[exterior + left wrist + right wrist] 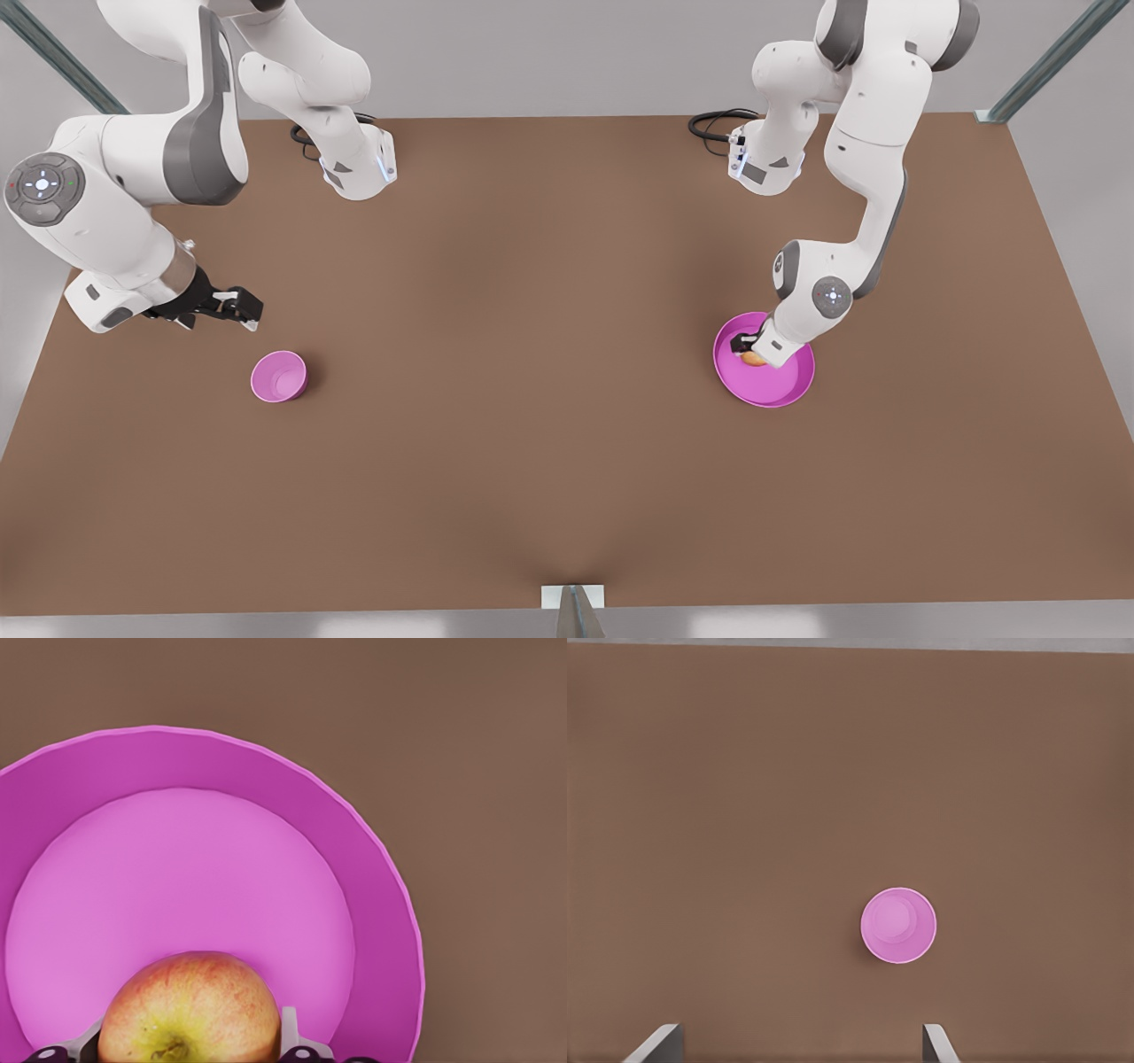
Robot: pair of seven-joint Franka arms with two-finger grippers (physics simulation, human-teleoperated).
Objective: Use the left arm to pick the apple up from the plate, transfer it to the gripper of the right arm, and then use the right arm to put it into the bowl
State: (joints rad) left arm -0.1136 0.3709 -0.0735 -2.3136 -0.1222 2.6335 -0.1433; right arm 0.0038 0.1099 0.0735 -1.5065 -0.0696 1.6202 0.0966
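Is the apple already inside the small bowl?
No, the bowl is empty, and the apple sits on the plate between the left gripper fingers.

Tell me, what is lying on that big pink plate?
A small yellow-red apple sits on the plate, with the left gripper lowered over it, one of its fingers on each side. In the front view the arm covers most of the apple.

Left claw (749, 347) low, straddling; right claw (241, 310) raised, spread.
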